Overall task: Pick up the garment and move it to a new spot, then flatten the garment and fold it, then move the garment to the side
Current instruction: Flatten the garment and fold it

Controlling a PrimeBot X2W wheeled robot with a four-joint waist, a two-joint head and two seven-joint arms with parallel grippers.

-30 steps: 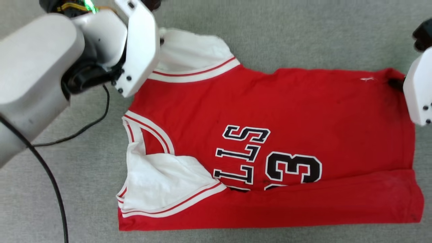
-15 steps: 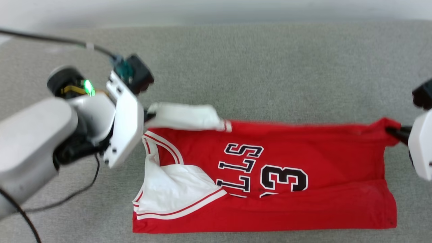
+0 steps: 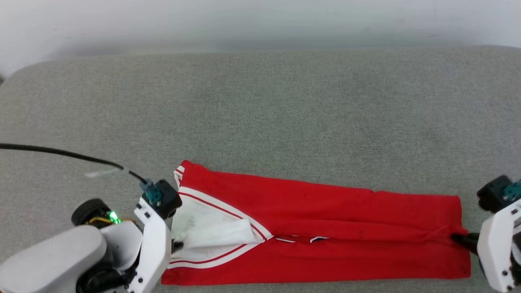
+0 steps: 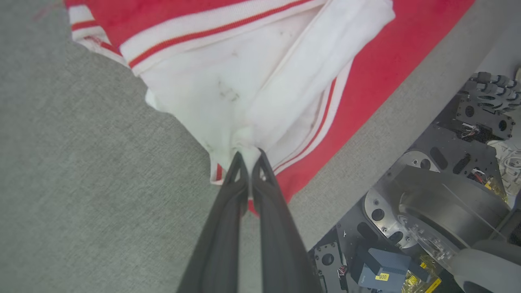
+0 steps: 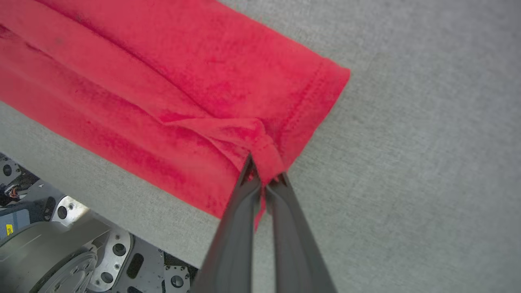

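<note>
The garment (image 3: 325, 219) is a red jersey with white striped-trim sleeves, lying as a long folded band across the near edge of the grey surface. Its plain red back faces up; only slivers of the lettering peek out at the fold. My left gripper (image 3: 178, 244) is shut on the white sleeve (image 4: 228, 89) at the band's left end, with the cloth pinched at its tips (image 4: 249, 156). At the right end my right gripper (image 3: 458, 239) is shut on a bunched bit of the red hem (image 5: 264, 154), gripper (image 5: 264, 173).
The grey cushioned surface (image 3: 285, 114) stretches wide behind the garment up to a pale wall. A black cable (image 3: 61, 153) runs to the left wrist. The robot's metal base (image 4: 427, 211) shows past the near edge (image 5: 49, 244).
Both grippers have carried the far edge of the garment toward me and laid it over the front, hiding most of the lettering. The head camera has tilted up, showing more of the surface.
</note>
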